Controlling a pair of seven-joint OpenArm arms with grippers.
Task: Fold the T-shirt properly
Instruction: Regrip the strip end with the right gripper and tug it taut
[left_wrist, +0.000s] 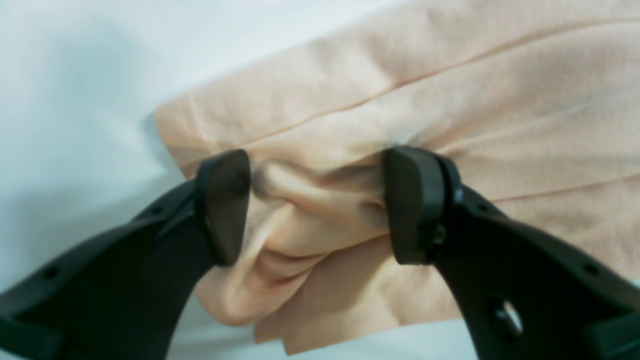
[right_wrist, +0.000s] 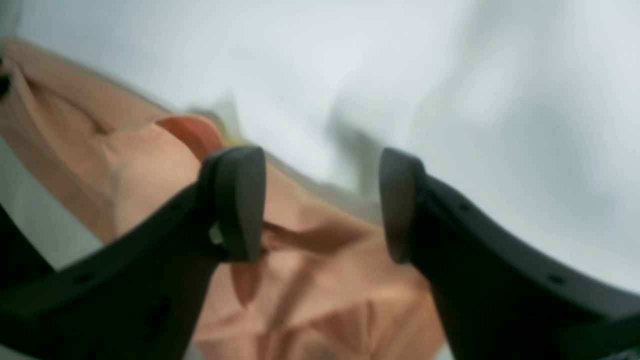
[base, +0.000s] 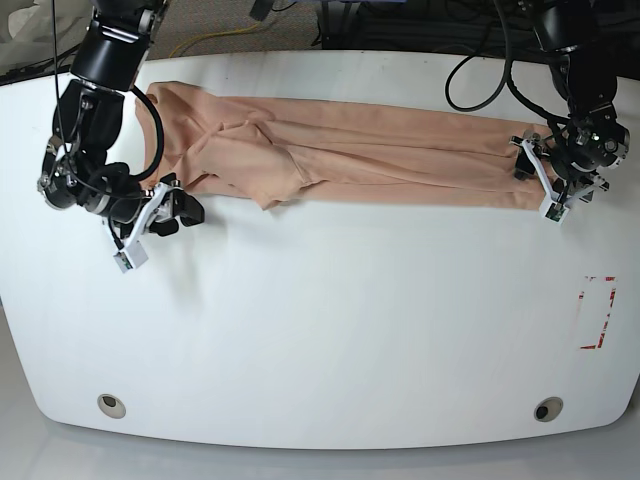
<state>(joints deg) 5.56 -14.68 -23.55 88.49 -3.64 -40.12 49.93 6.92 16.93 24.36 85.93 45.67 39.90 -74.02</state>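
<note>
The peach T-shirt (base: 380, 150) lies folded into a long strip across the far part of the white table (base: 330, 330). My left gripper (base: 537, 183) is at the strip's right end. In the left wrist view the left gripper (left_wrist: 320, 205) is open, above a bunched fold of the shirt (left_wrist: 450, 100), its two pads touching nothing. My right gripper (base: 178, 203) is at the strip's left end. In the right wrist view the right gripper (right_wrist: 322, 205) is open and empty, one finger over the shirt (right_wrist: 145, 170), the other over bare table. The bear print is hidden.
A red-marked rectangle (base: 597, 312) is on the table at the right. Two round holes (base: 112, 405) (base: 545, 408) sit near the front edge. Cables hang behind the far edge (base: 480, 70).
</note>
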